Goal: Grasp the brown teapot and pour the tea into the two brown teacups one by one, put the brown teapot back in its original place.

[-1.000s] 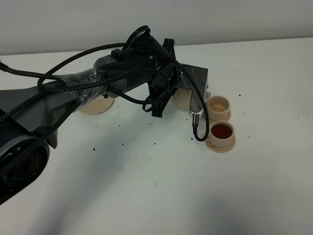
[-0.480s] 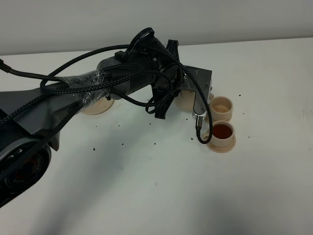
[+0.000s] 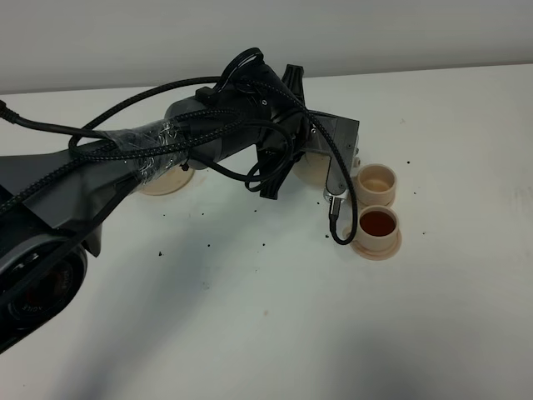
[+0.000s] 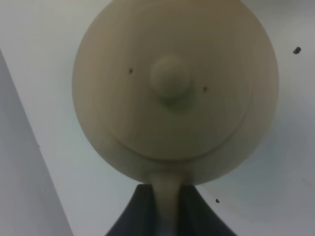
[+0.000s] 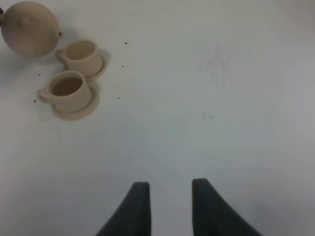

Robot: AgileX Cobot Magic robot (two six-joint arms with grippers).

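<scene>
In the left wrist view, the brown teapot [image 4: 174, 88] fills the frame from above, lid knob in the middle. Its loop handle [image 4: 165, 196] sits between the dark fingers of my left gripper [image 4: 165, 216], which is shut on it. In the high view the teapot [image 3: 312, 171] is lifted just left of the far teacup [image 3: 374, 182] and mostly hidden by my left wrist. That cup looks pale inside. The near teacup [image 3: 379, 225] holds dark tea. Each stands on a small saucer. My right gripper [image 5: 170, 206] is open over bare table, well away from both cups [image 5: 81, 55] [image 5: 66, 89].
The wide round saucer [image 3: 166, 179] lies at the back left, partly under my left arm [image 3: 166, 137]. Small dark specks are scattered over the white table [image 3: 250, 317]. A black cable loop [image 3: 340, 225] hangs from the left wrist close to the near cup.
My left wrist and the teapot have shifted slightly right toward the far cup, then stayed nearly still. The cups have not moved.
</scene>
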